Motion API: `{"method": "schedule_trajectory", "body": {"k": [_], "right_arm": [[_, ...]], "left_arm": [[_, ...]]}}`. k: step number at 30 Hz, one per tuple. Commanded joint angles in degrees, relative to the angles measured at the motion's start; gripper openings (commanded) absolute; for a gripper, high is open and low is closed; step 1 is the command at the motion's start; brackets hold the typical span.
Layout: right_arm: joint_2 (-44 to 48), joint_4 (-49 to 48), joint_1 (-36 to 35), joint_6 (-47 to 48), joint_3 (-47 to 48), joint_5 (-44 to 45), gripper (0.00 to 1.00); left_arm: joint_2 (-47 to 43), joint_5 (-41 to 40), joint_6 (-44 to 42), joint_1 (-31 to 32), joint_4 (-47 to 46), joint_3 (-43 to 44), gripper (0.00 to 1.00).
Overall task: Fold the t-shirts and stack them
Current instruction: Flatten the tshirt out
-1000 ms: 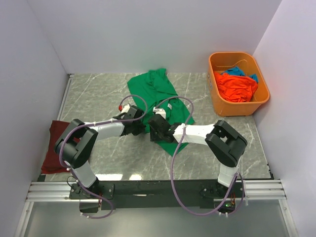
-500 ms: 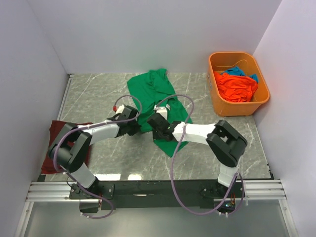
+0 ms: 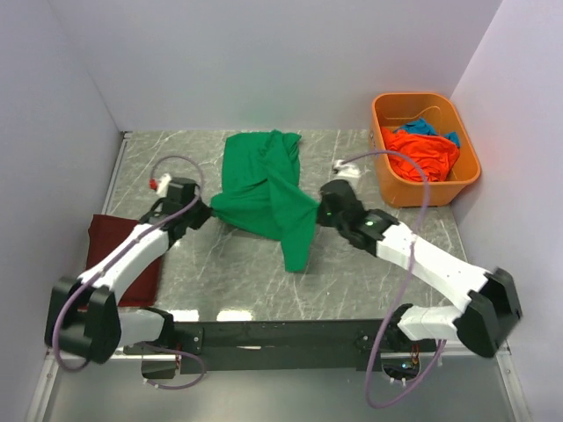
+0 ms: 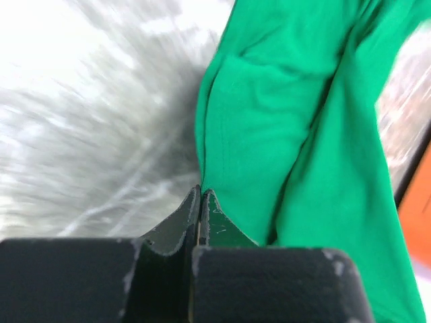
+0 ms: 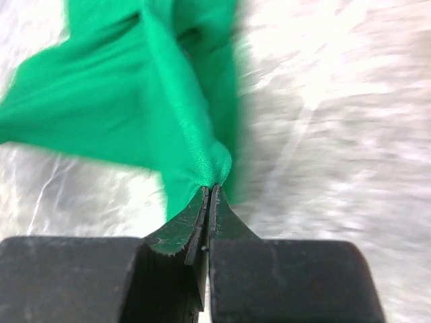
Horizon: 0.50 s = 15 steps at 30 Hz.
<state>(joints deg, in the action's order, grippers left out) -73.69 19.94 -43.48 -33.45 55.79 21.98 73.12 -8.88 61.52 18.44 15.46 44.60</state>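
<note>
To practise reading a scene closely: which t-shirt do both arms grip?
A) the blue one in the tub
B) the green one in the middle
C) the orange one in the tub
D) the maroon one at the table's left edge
B: the green t-shirt spans between the two arms, and each wrist view shows the jaws of the left gripper and the right gripper shut on green cloth.

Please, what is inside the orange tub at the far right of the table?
The orange tub holds a crumpled orange t-shirt. A blue t-shirt shows behind it, mostly covered. Whatever lies beneath these two is hidden.
</note>
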Motion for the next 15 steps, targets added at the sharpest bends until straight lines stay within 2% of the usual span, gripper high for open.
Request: {"method": "schedule_trajectory", "body": {"k": [1, 8, 15], "right_arm": [[6.79, 4.66, 6.19, 2.86, -2.26, 1.75, 0.0], [13.48, 6.42, 16.39, 5.94, -5.6, -0.26, 0.0], [14.72, 6.95, 19.84, 5.86, -7.18, -2.63, 0.0]], "left_arm": [[-6.66, -1.22, -3.15, -4.01, 4.57, -0.04, 0.01], [-15.2, -0.43, -7.37, -12.27, 10.63, 2.94, 0.01], [-19.15, 1.5, -9.66, -16.85, 13.63, 4.18, 0.01]]}}
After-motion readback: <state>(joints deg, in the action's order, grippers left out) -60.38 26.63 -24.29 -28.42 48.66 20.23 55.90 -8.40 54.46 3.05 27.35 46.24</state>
